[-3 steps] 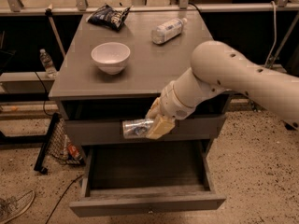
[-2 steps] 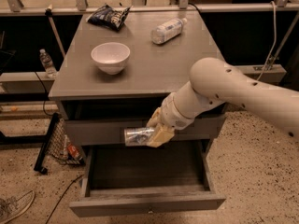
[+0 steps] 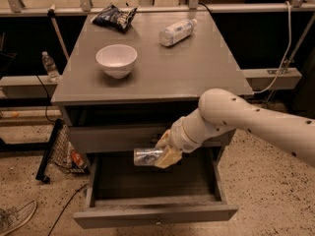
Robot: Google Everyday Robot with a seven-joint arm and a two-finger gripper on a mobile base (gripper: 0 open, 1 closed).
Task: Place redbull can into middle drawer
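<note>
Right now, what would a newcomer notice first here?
The white arm on the right, its gripper shut on a shiny can held sideways above the open drawer. Next, the white bowl on the grey top, with a bottle lying farther back.

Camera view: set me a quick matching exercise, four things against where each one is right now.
1. can
2. bowl
3. bottle
4. drawer

a. lying on its side, back of the tabletop
b. pulled open, under the can
c. upright, left side of the tabletop
d. held sideways in the gripper, above the open drawer

Pairs: 1-d, 2-c, 3-a, 4-b
</note>
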